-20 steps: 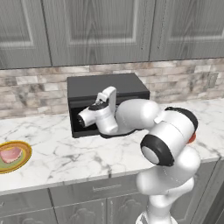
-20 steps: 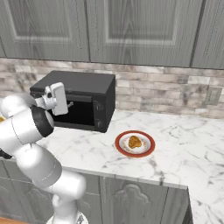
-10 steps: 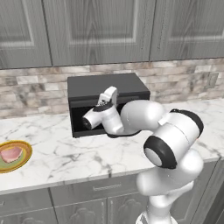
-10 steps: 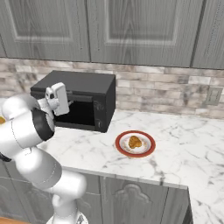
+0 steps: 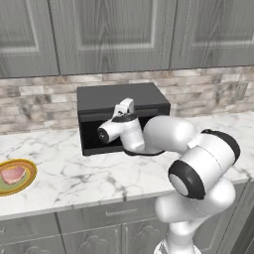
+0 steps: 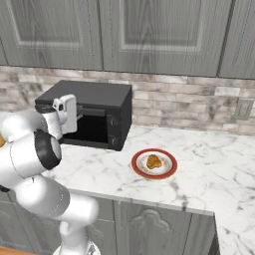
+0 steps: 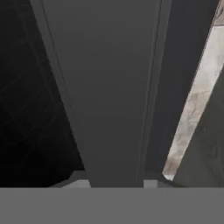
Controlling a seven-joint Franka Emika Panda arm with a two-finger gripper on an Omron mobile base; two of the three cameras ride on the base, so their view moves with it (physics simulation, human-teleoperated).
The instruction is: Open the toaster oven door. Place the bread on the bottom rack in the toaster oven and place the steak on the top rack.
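The black toaster oven (image 5: 119,96) stands against the backsplash, and its door (image 5: 92,138) is upright and closed. My gripper (image 7: 116,183) is at the door's top edge. A grey handle bar (image 7: 113,109) runs between the fingertips (image 7: 82,182), which press against its two sides. In the right base view the white hand (image 6: 64,114) hides the front top of the oven (image 6: 94,92). The pink steak (image 5: 13,174) lies on a yellow-rimmed plate (image 5: 31,171) at the far left. The bread (image 6: 154,162) lies on a red-rimmed plate (image 6: 137,168) to the right of the oven. The racks are hidden behind the door.
Grey wall cabinets (image 5: 109,34) hang above the oven, over a stone-tile backsplash (image 5: 198,87). White marble counter (image 5: 99,173) stretches in front of the oven and on both sides. A wall socket (image 6: 243,109) sits at the far right.
The hand has mainly turned, staying at about the same height by the top edge of the oven door. The jaws have closed from wide open onto the handle bar. The door, plates and food have not moved.
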